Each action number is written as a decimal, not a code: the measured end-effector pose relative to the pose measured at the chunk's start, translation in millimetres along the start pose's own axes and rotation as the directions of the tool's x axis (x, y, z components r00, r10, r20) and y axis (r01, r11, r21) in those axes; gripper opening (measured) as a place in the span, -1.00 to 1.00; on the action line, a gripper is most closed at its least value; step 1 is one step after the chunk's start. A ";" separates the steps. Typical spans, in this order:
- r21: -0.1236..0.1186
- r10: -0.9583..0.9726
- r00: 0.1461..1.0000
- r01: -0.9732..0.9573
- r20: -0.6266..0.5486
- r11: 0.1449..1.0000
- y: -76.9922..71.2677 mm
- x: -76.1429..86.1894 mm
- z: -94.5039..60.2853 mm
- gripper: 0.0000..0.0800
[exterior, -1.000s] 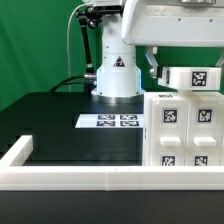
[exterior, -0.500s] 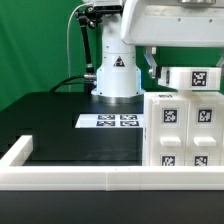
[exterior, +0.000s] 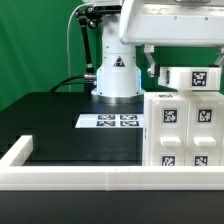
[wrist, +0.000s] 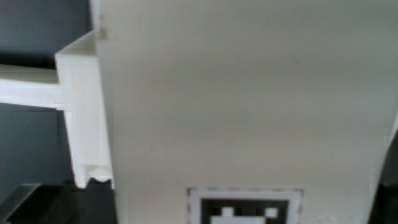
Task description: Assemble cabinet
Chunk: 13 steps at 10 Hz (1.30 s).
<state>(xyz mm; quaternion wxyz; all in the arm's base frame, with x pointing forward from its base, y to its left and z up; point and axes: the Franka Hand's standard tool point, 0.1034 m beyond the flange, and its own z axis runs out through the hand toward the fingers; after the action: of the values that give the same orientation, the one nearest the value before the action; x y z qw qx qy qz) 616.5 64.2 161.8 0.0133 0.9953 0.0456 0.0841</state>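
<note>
Black table, white cabinet close beneath the tool, jaw opening unclear from either view.

Cabinet matt white plastic, table matt blk, marker board smooth white sheet

A black bench fills the middle of the exterior view. The marker board lies flat on it, its square tags facing up. A long low white border rail runs along the bench's near edge and turns back at the exterior view's left. Behind hangs a green backdrop.
</note>
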 end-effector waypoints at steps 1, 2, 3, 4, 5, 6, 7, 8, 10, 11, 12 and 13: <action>0.000 0.000 1.000 0.000 0.003 1.000 -0.2 0.6 -0.7 0.96; 0.000 0.000 1.000 0.000 0.011 1.000 -0.5 1.8 -1.8 0.96; 0.000 0.000 1.000 0.000 0.008 1.000 -0.8 3.9 -2.4 0.53; 0.000 0.000 1.000 0.000 0.009 1.000 -0.8 4.0 -2.4 0.53; 0.000 -0.001 1.000 0.001 0.011 1.000 -0.6 3.7 -2.0 0.39; 0.000 0.004 1.000 -0.004 0.010 1.000 -0.8 3.8 -2.0 0.39; -0.001 0.012 1.000 -0.012 0.010 1.000 -0.8 3.9 -2.0 0.39; -0.001 0.012 1.000 -0.012 0.010 1.000 -0.8 3.9 -2.0 0.39; 0.003 0.109 0.994 -0.109 0.010 0.994 -1.7 3.8 -2.0 0.39; 0.006 0.171 0.985 -0.171 0.011 0.985 -2.3 3.7 -1.9 0.39; 0.007 0.227 0.974 -0.227 0.012 0.974 -2.8 3.6 -1.8 0.39; 0.007 0.260 0.965 -0.260 0.013 0.966 -2.9 3.5 -1.7 0.39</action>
<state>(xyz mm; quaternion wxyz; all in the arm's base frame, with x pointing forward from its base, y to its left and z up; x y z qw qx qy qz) 619.4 67.4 164.0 -0.0016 0.9932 -0.0852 0.0791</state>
